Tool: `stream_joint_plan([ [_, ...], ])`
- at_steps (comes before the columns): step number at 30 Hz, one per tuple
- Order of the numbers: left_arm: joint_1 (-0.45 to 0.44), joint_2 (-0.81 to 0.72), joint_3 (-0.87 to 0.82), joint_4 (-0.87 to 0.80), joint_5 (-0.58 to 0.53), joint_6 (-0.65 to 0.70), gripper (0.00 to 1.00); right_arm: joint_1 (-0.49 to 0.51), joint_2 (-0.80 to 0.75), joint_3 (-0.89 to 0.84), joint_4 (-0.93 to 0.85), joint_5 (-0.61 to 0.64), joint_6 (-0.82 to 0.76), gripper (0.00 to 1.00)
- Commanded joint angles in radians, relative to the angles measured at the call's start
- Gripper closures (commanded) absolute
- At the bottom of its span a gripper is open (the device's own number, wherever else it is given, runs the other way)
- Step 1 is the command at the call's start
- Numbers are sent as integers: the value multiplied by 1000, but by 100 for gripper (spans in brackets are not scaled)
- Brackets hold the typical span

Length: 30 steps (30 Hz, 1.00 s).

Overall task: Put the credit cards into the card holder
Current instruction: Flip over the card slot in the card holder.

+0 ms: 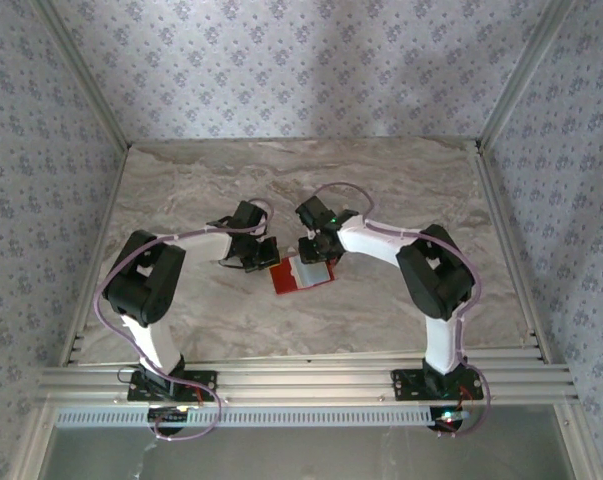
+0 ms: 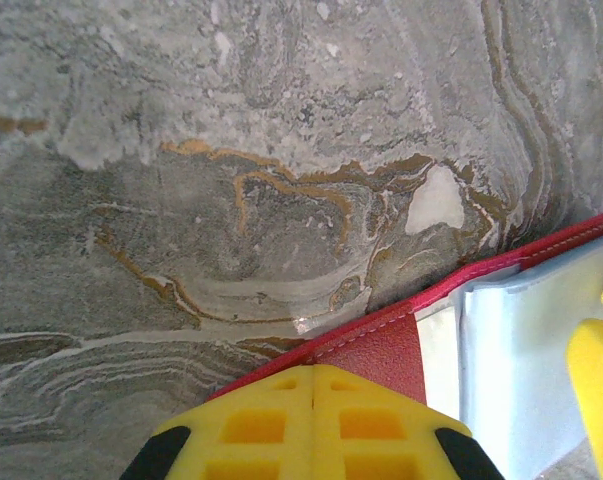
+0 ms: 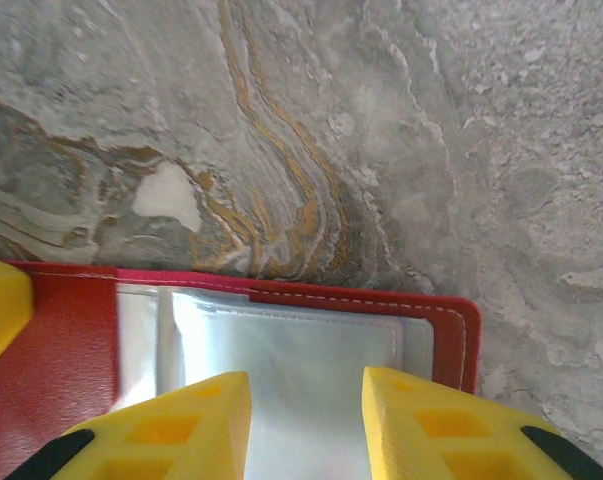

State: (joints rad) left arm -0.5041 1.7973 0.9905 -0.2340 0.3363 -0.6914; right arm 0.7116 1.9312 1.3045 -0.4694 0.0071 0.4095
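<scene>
walls [image 1: 281,60]: grey floral wallpaper | table [image 1: 191,190]: marble-look top — grey, tan veins | near edge: aluminium rail [image 1: 301,382]

Bright even light, soft shadows, slight blur

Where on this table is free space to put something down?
Free: the far strip of table along the back wall; the left side beyond the left arm; the right side beyond the right arm; the near strip between the card holder and the rail. Crowded: the middle, where the left fingers and right fingers meet at the holder.
</scene>
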Motion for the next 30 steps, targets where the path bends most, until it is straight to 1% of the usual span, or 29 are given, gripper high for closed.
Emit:
stream_joint_plan([
  [1,5,42,-1,-68,-53,18,96,14,29,20,-51,65,-16,63],
  [5,6,44,-2,-68,-52,18,96,30,53,8,-52,85,-7,62],
  [9,14,39,-7,-67,-52,16,96,38,71,-22,-33,80,20,60],
  [12,15,39,-7,-67,-51,15,96,46,72,-45,-19,78,38,62],
  [18,16,42,-9,-64,-52,13,96,51,49,-64,-4,87,54,79],
  [21,15,49,-10,-59,-50,9,96,51,33,-57,-10,84,55,85],
  [25,14,68,-7,-53,-44,4,96,42,4,-57,11,10,56,96],
  [27,12,76,-6,-51,-45,1,96,31,-13,-63,45,-31,39,100],
  [30,11,82,-4,-50,-43,0,96,16,-20,-66,78,-135,51,100],
])
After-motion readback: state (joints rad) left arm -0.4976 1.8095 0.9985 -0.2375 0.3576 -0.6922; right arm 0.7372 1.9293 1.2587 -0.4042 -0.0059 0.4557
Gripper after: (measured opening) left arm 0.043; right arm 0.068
